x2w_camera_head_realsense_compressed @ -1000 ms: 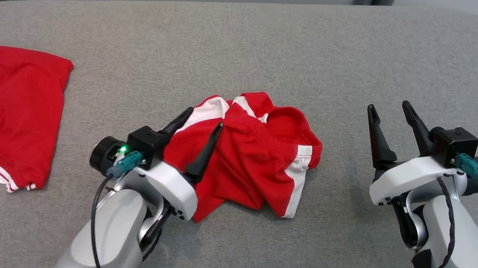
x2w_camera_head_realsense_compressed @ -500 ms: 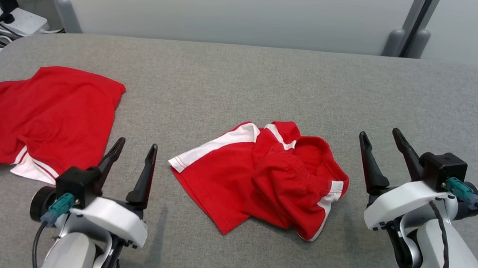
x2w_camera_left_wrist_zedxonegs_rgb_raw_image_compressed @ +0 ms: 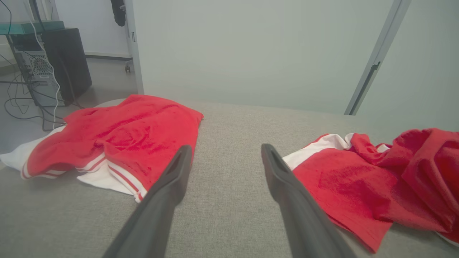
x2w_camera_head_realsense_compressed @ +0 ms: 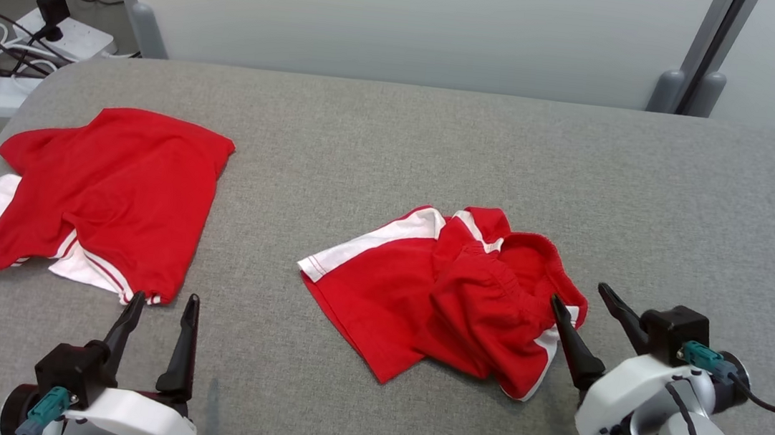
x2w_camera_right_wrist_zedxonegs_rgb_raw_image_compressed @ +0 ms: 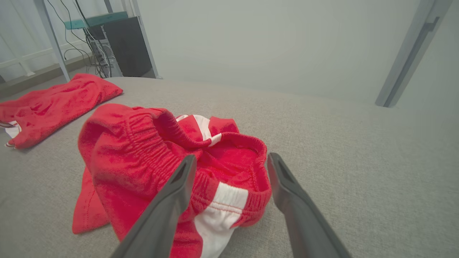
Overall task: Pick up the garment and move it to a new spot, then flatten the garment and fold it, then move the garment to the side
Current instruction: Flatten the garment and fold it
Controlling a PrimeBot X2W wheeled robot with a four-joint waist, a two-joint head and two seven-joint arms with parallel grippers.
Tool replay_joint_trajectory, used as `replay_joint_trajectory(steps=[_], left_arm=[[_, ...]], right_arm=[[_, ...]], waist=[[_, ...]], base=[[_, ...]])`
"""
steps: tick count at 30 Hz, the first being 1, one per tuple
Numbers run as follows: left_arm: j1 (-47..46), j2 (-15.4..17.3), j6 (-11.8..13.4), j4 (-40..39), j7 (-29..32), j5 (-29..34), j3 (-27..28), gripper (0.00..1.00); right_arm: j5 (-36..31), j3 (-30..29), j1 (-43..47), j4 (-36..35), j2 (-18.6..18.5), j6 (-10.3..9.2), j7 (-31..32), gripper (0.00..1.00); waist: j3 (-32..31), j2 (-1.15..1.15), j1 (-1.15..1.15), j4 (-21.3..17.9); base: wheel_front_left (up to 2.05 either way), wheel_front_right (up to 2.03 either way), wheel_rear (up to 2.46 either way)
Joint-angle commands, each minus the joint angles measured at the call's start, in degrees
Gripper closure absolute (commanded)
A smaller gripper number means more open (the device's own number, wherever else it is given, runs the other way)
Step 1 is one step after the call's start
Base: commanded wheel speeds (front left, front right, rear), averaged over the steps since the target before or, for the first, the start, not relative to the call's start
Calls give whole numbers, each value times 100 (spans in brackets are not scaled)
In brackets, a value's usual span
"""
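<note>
The garment, red shorts (x2w_camera_head_realsense_compressed: 443,303) with white side stripes, lies crumpled in the middle of the grey padded surface (x2w_camera_head_realsense_compressed: 395,146), its elastic waistband bunched up on the right side. My left gripper (x2w_camera_head_realsense_compressed: 164,297) is open at the lower left, well apart from the shorts (x2w_camera_left_wrist_zedxonegs_rgb_raw_image_compressed: 358,179), and holds nothing. My right gripper (x2w_camera_head_realsense_compressed: 579,294) is open too, its fingertips at the right edge of the shorts. In the right wrist view the gripper (x2w_camera_right_wrist_zedxonegs_rgb_raw_image_compressed: 232,157) points over the waistband and a white stripe of the shorts (x2w_camera_right_wrist_zedxonegs_rgb_raw_image_compressed: 136,154). In the left wrist view my left gripper (x2w_camera_left_wrist_zedxonegs_rgb_raw_image_compressed: 226,147) frames bare grey surface.
A second red garment with white trim (x2w_camera_head_realsense_compressed: 116,196) (x2w_camera_left_wrist_zedxonegs_rgb_raw_image_compressed: 122,132) lies at the surface's left end, close ahead of my left fingers. A power strip and cables (x2w_camera_head_realsense_compressed: 15,56) lie on the floor past the left edge. A pale wall panel stands behind.
The head camera has moved, showing more of the surface. My left gripper has drawn back off the shorts to the lower left, still open. My right gripper now stands at the shorts' right edge.
</note>
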Motion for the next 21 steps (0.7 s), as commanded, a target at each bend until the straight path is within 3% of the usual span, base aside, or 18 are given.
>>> replay_joint_trajectory(steps=[1, 15, 21], left_arm=[[-149, 41, 13, -184, -34, -36, 140, 0], [-227, 38, 160, -173, -34, -455, -374, 0], [-250, 37, 179, -145, -34, -546, -403, 0]], right_arm=[[35, 97, -66, -69, -93, 24, -77, 0], [234, 1551, -680, 343, -769, 24, -69, 0], [517, 2546, -963, 240, -1137, 24, 377, 0]], waist=[[44, 0, 0, 33], [288, 0, 0, 173], [359, 0, 0, 238]], base=[[0, 0, 0], [0, 0, 0], [0, 0, 0]])
